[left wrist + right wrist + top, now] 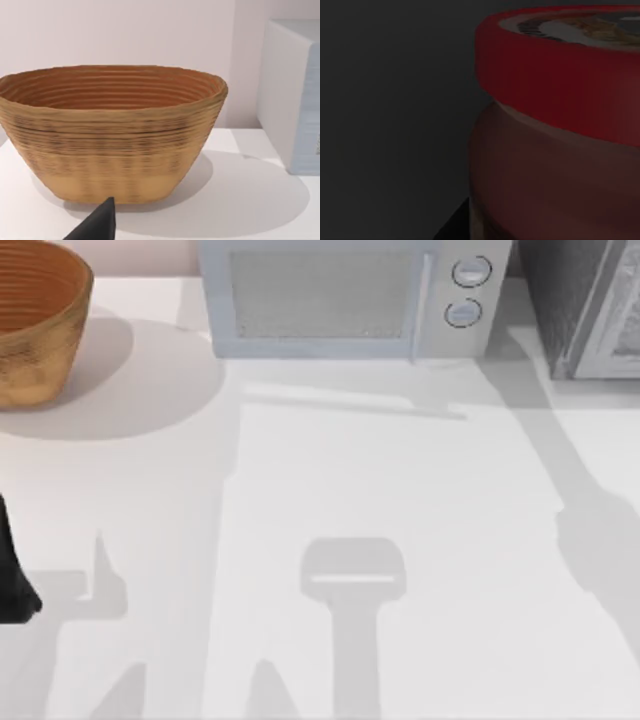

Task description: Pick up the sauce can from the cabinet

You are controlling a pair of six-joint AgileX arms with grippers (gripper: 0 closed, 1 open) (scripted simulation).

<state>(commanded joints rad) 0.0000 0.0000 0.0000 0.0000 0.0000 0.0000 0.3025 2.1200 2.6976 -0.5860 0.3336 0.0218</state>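
- Sauce can (555, 130): seen very close in the right wrist view, red lid with a pale emblem on top, dark red-brown body below. Surroundings are dim and dark grey, so it is judged to sit inside the cabinet (585, 305), which stands at the far right of the table in the top view.
- Right gripper: a dark sliver of one fingertip (452, 227) shows beside the can's base. Whether the fingers are spread or clamped on the can cannot be told.
- Progress, as a judgement: the right arm has reached the can; a grasp is not confirmed, and the can is not lifted clear of the cabinet. Left to do: secure grip, withdraw.
- Left arm (12, 575): parked at the table's left edge, its wrist camera facing the woven basket (112, 135). One dark fingertip (97, 222) is visible; finger state cannot be told.
- Microwave (340, 295): at the back, between basket and cabinet, untouched.
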